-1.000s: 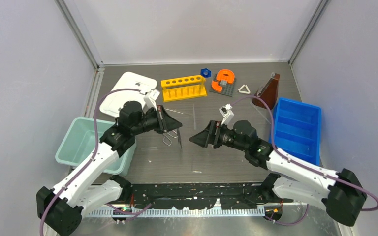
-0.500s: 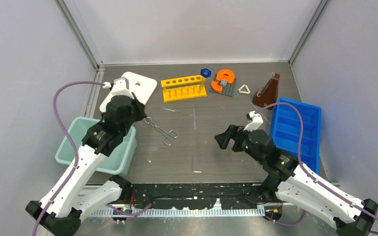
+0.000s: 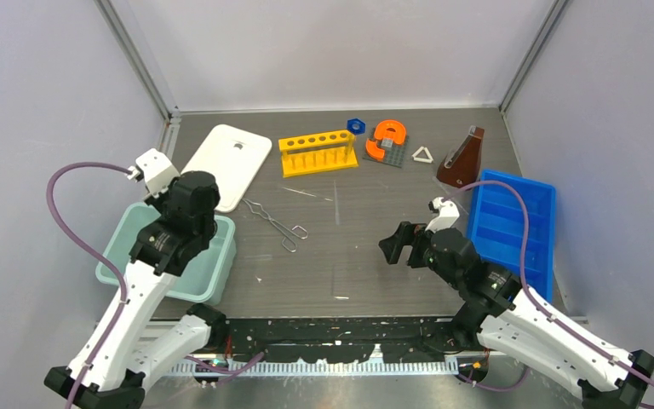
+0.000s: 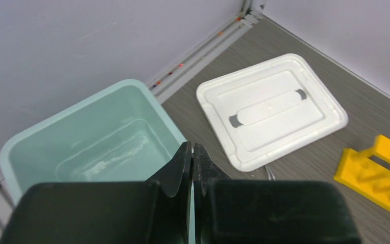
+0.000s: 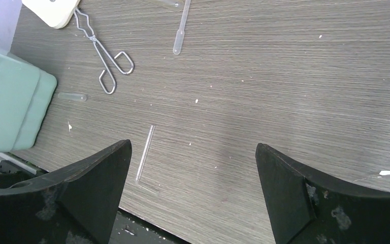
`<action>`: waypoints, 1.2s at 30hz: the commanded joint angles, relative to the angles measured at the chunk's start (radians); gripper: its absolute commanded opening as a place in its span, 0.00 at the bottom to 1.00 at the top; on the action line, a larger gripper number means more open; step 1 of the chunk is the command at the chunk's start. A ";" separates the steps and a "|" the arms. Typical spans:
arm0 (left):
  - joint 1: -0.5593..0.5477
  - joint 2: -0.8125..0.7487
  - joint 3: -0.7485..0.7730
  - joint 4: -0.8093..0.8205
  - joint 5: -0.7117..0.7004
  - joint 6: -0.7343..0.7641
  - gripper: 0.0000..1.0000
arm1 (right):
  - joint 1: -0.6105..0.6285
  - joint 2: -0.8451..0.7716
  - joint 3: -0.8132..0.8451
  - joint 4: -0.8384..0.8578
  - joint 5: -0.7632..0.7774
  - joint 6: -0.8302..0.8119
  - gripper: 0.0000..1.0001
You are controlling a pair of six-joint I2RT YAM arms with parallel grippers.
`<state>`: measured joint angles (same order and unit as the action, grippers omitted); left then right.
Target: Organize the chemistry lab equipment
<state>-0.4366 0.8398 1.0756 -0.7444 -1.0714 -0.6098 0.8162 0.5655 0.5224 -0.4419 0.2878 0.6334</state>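
Where the top view looks down, we note the wire metal tongs lying flat on the table, with the yellow six-hole rack and brown cone-shaped flask near the far edge. Left wrist view: left gripper fingers pressed together, above the teal bin beside the white lid. Right wrist view: right gripper fingers spread wide above the table; the thin clear rod lies just beside one finger.

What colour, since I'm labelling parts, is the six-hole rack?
The rack is yellow, seen best in the top external view.
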 commanded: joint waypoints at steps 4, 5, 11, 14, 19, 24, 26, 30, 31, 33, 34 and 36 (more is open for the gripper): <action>0.110 0.000 -0.072 -0.097 -0.073 -0.177 0.00 | 0.000 -0.014 0.002 -0.005 0.032 -0.010 1.00; 0.137 0.006 -0.077 -0.117 -0.055 -0.207 0.00 | 0.000 -0.012 0.003 -0.008 0.031 -0.010 1.00; 0.305 0.053 -0.131 -0.182 0.096 -0.316 0.00 | 0.000 -0.008 0.008 -0.022 0.034 0.007 0.99; 0.356 0.081 -0.155 -0.219 0.124 -0.379 0.00 | 0.000 -0.006 0.010 -0.034 0.049 0.020 0.99; 0.417 0.116 -0.209 -0.211 0.174 -0.414 0.00 | 0.000 -0.003 0.017 -0.052 0.052 0.028 0.99; 0.484 0.157 -0.249 -0.204 0.234 -0.445 0.00 | 0.000 -0.004 0.016 -0.055 0.053 0.028 0.99; 0.494 0.171 -0.250 -0.217 0.234 -0.458 0.01 | 0.000 -0.004 0.018 -0.059 0.053 0.028 0.99; 0.500 0.186 -0.233 -0.262 0.210 -0.496 0.11 | 0.000 -0.004 0.025 -0.074 0.059 0.031 0.99; 0.500 0.186 -0.226 -0.282 0.201 -0.514 0.14 | 0.000 -0.004 0.026 -0.076 0.060 0.033 0.99; 0.500 0.186 -0.216 -0.303 0.188 -0.534 0.18 | 0.000 -0.005 0.028 -0.078 0.063 0.034 0.99; 0.500 0.184 -0.211 -0.310 0.185 -0.534 0.21 | 0.000 -0.005 0.029 -0.080 0.062 0.036 0.99; 0.501 0.180 -0.195 -0.338 0.178 -0.549 0.26 | 0.000 -0.005 0.032 -0.083 0.061 0.040 0.99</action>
<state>0.0551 1.0275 0.8280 -1.0191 -0.8394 -1.0931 0.8162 0.5629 0.5224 -0.5224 0.3210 0.6575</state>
